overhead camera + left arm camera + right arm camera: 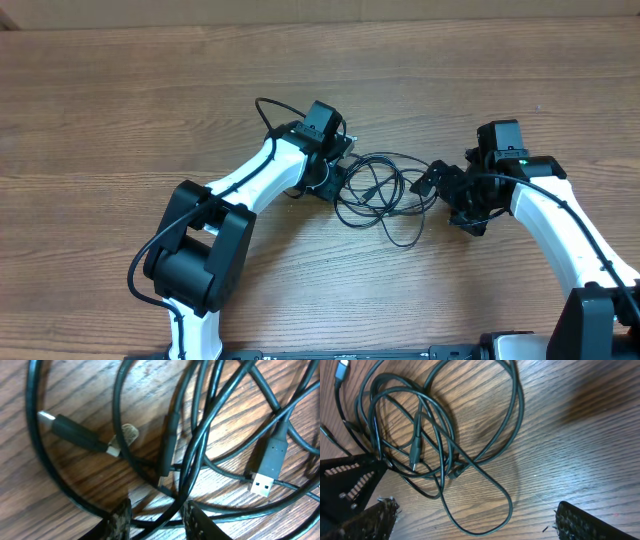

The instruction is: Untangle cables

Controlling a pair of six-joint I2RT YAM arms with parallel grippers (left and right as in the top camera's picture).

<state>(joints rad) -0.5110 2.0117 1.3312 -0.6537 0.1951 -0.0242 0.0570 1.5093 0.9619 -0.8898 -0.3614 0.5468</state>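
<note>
The cables [385, 190] lay tangled mid-frame on the table [120, 100], stretched left to right between both arms. The left gripper [155, 522] was nearer, at their left edge, jaws partly apart astride one strand. The right gripper [480, 520] gaped wide just beside their right edge. No writing was legible

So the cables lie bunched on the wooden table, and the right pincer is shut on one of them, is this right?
Not quite. The cables do lie bunched on the wooden table, but the right pincer is open and holds none of them. The right wrist view shows its fingers far apart.
</note>
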